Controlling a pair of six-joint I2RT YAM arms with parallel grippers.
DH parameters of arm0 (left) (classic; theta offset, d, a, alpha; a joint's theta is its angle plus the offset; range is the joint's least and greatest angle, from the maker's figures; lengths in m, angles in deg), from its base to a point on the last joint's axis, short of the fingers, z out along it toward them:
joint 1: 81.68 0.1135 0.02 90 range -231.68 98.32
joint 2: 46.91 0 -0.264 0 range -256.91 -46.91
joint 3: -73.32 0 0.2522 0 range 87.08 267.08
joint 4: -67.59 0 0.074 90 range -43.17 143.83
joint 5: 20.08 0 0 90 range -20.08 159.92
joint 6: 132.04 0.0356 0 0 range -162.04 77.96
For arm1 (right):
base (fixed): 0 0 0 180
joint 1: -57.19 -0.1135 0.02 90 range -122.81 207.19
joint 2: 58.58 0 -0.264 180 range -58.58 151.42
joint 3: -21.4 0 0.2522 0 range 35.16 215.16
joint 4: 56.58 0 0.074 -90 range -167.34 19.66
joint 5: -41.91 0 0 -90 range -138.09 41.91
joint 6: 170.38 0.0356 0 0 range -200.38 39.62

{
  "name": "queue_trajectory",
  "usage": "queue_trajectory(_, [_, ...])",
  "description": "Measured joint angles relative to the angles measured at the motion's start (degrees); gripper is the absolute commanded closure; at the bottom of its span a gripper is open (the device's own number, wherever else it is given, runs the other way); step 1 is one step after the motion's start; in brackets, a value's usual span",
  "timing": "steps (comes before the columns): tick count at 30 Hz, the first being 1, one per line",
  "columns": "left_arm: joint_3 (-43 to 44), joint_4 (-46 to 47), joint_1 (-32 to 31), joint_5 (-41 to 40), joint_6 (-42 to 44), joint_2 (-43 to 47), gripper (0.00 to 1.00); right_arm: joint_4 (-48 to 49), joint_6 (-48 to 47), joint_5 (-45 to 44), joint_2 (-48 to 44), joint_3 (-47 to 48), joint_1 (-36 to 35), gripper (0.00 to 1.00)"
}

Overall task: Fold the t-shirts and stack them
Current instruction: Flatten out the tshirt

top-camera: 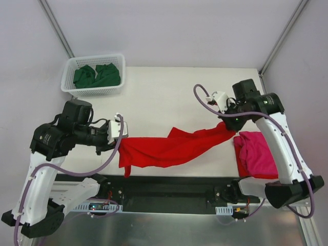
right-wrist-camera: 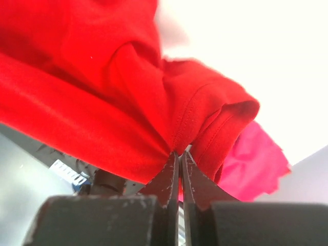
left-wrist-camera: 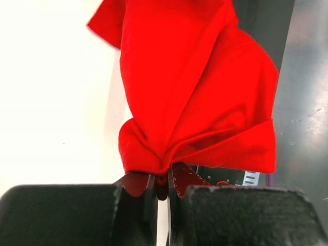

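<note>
A bright red t-shirt (top-camera: 169, 148) hangs stretched between both arms above the table's front edge. My left gripper (top-camera: 123, 134) is shut on its left end; in the left wrist view the red cloth (left-wrist-camera: 195, 92) bunches out of the closed gripper (left-wrist-camera: 162, 180). My right gripper (top-camera: 229, 124) is shut on the right end, and the red hem (right-wrist-camera: 205, 128) is pinched at the gripper (right-wrist-camera: 180, 155). A folded magenta-pink t-shirt (top-camera: 255, 154) lies on the table at the front right, just under the right arm. Dark green t-shirts (top-camera: 96, 76) lie in the basket.
The white lattice basket (top-camera: 68, 84) stands at the table's back left corner. The black base rail (top-camera: 169, 189) runs along the near edge below the hanging shirt. Grey walls and metal posts (top-camera: 56, 25) bound the table at the back and sides.
</note>
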Motion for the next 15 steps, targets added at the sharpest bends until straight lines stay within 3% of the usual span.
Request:
queue_trajectory(7, [-6.43, 6.73, 0.11, -4.57, 0.52, -0.57, 1.00, 5.01, -0.26, -1.40, -0.44, 3.76, 1.33, 0.99])
queue_trajectory(10, [-9.16, 11.23, 0.90, -6.45, 0.52, -4.63, 1.00, 7.89, -0.31, -1.36, 5.55, 4.37, 2.03, 0.99])
queue_trajectory(15, [-11.39, 19.50, 3.39, -10.60, 0.50, -12.48, 1.00, 14.73, 0.31, -1.03, 23.80, 7.26, 4.35, 0.99])
